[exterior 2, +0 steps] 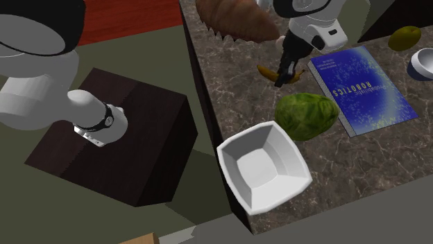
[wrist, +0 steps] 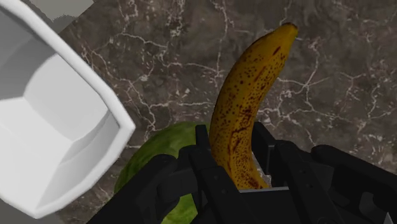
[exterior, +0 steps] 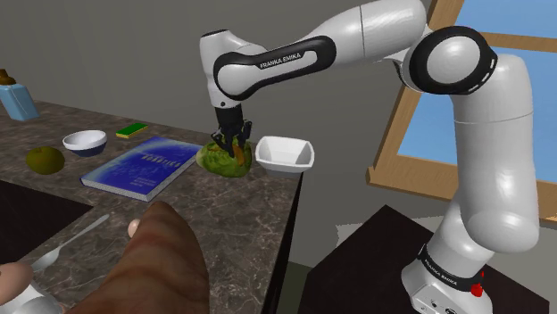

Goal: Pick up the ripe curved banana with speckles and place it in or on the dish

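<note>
The gripper, clenched on the speckled banana, hangs just to the shoulder view's left of the white dish.

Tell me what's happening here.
The arm's gripper is shut on the speckled banana and appears to hold it just above the counter, close to a green vegetable. The white dish sits empty beside the vegetable, near the counter's edge. The banana is not yet in the dish.
</note>
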